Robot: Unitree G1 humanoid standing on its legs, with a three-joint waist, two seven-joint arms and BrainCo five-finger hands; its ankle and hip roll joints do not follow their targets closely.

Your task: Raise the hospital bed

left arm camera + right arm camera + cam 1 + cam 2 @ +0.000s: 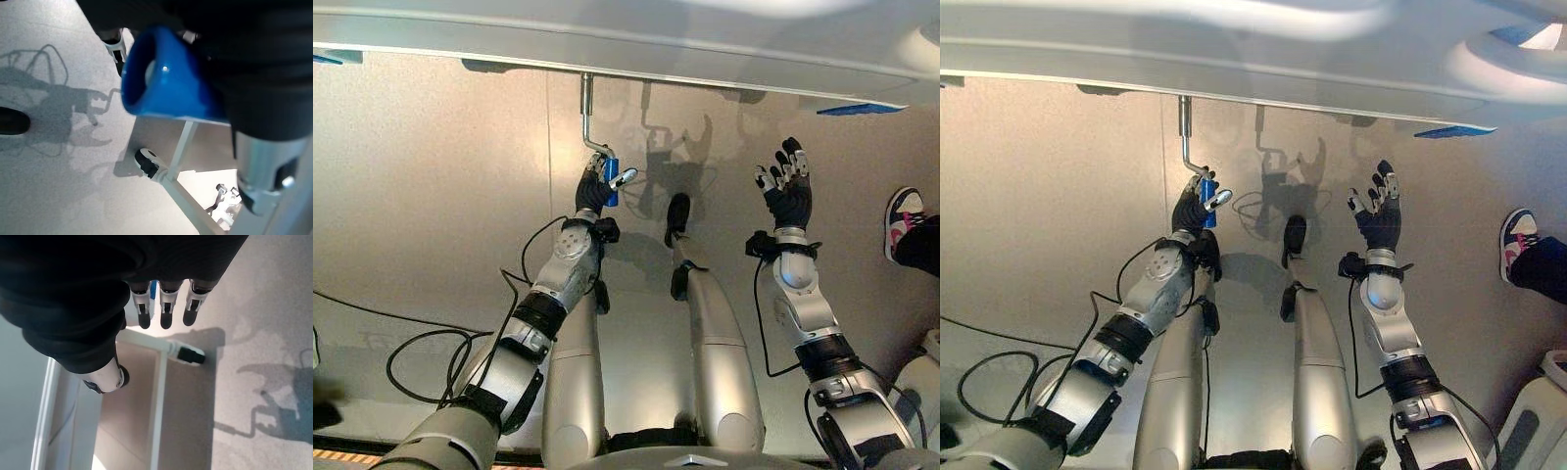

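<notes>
Bed edge (607, 44) above crank handle (611, 182)

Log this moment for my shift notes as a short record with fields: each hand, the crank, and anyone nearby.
left hand: open at the blue crank handle
crank: metal rod hanging from the edge of the bed frame, bent toward the handle
right hand: raised, fingers spread, holding nothing
person: a shoe at the robot's right

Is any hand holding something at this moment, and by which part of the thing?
The left hand is open at the bed crank's blue handle, not yet gripping it. The right hand is open and holds nothing.
</notes>
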